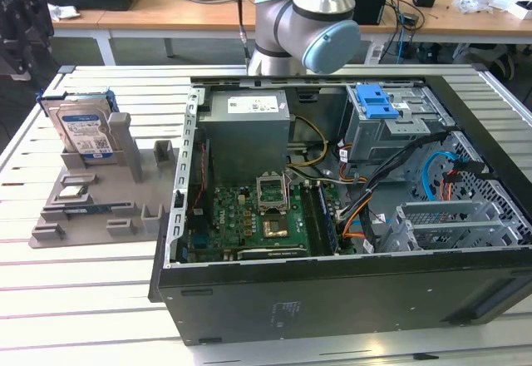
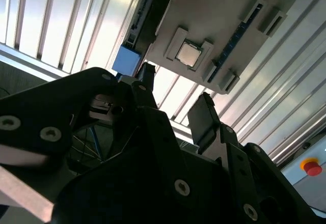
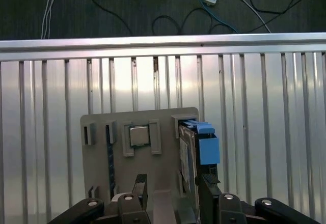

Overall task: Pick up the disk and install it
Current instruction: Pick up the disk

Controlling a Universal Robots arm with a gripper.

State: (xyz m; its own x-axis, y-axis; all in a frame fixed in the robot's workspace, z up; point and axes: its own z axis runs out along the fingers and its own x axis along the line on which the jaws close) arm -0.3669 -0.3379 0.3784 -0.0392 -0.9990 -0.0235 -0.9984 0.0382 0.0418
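Gripper point(image 3: 173, 179) is hanging open above the grey holder point(image 3: 99, 173), and I'm seeing its two black fingers point(image 3: 140, 183) standing well apart with nothing gripped between them; the second wrist view is showing the same wide gap point(image 2: 174, 84). Just below it the disk point(image 3: 186, 152) is standing on edge in a slot at one end of that holder, its blue carrier frame point(image 3: 208, 147) sticking out past the edge, and the gripper is not touching it. From the exterior view I'm reading the disk point(image 1: 83, 129) upright, with its white-and-blue label facing the camera, on the holder point(image 1: 137, 187) at the exterior view's left of the open computer case point(image 1: 332, 299). A square processor chip point(image 3: 138, 135) is sitting in a pocket near the middle of the holder, and a thin dark memory stick point(image 3: 110, 152) is lying in a groove beside it. Everything is resting on the slatted metal table point(image 1: 83, 283). Inside the case the green motherboard point(image 1: 258, 216) is lying flat, the big grey power-supply box point(image 1: 248, 125) is standing behind it, and a blue latch point(image 1: 374, 100) is sitting on top of the grey cage point(image 1: 391, 129). Behind the case the arm point(image 1: 307, 17) is rising out of frame
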